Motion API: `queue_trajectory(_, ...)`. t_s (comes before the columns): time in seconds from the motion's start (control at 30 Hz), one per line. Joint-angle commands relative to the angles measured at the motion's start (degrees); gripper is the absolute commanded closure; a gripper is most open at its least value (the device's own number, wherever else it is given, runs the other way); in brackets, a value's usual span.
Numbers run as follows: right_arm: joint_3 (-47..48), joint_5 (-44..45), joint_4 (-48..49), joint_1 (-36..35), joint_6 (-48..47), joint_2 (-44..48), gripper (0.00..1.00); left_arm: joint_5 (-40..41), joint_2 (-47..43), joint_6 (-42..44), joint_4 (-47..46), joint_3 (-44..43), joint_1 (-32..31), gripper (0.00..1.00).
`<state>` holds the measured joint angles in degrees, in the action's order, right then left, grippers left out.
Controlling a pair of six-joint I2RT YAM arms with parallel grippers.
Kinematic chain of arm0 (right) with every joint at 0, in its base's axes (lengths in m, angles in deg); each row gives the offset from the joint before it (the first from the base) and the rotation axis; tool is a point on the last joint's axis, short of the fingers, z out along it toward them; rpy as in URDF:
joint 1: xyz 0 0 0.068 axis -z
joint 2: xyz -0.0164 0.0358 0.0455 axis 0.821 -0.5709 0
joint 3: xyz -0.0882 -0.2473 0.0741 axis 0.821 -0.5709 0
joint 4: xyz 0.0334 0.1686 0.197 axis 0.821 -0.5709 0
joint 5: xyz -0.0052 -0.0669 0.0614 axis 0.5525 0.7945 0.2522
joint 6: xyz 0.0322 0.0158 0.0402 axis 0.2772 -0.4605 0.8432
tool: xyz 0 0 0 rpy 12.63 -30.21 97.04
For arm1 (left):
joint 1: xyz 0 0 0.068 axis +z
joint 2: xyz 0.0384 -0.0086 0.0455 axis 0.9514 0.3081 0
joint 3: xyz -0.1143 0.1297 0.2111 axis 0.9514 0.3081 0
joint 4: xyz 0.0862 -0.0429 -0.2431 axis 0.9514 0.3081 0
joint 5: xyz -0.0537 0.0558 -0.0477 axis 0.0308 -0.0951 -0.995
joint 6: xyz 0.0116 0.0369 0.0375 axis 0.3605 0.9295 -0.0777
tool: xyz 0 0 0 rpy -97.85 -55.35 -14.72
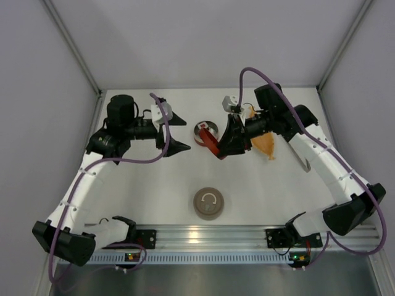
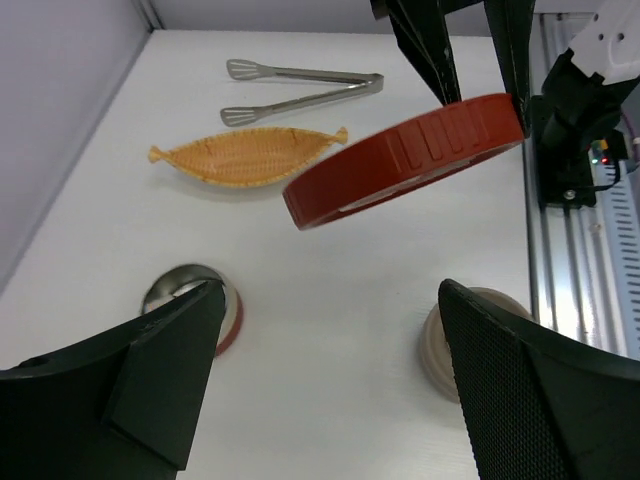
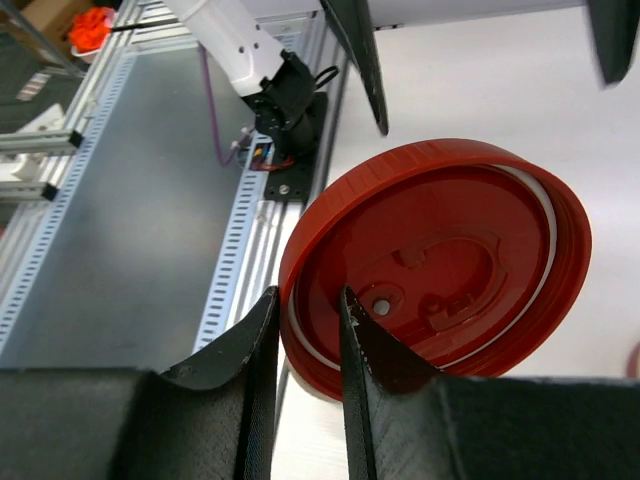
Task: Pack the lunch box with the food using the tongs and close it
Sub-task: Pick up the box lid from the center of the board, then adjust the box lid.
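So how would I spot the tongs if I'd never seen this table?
Look at the right side of the white table, where the orange boat-shaped tray lies. The tongs lie flat just past it, farther to the right. They're the only long, thin, silver thing, two arms joined at one end.

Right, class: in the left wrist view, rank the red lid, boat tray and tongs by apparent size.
red lid, though it is raised nearer the camera
boat tray
tongs, close to the tray in length but slimmer
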<state>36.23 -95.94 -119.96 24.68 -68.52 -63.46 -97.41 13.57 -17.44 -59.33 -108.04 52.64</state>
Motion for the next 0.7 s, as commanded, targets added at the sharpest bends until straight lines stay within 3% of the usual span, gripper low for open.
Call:
queue_trajectory(0.0,1.6,-6.6,-6.7,0.4,-3.7,-1.6,1.0,1.0,-1.2,17.4,8.2,-4.6,-0.2,0.07)
queue_trajectory(0.13,2.2,-5.8,-17.5,-1.4,-11.7,-3.1,1.0,-0.5,2.8,29.9,19.8,-13.3,-0.4,0.05)
queue_trajectory(0.23,-0.2,-4.9,-16.5,-1.8,-11.6,-1.8,1.0,-2.9,7.1,38.5,32.9,-20.2,-2.0,0.05)
queue_trajectory(0.3,-0.2,-4.5,-17.3,-1.8,-12.0,-1.8,1.0,-0.5,8.4,43.3,39.7,-22.1,-6.2,0.07)
queue_trajectory(0.47,1.2,-5.0,-19.5,-2.5,-13.4,-2.7,1.0,4.4,9.6,43.9,39.7,-21.1,-13.6,0.09)
queue_trajectory(0.67,1.7,-5.2,-20.1,-3.8,-13.5,-2.5,1.0,5.7,10.3,41.9,36.4,-20.6,-16.0,0.14)
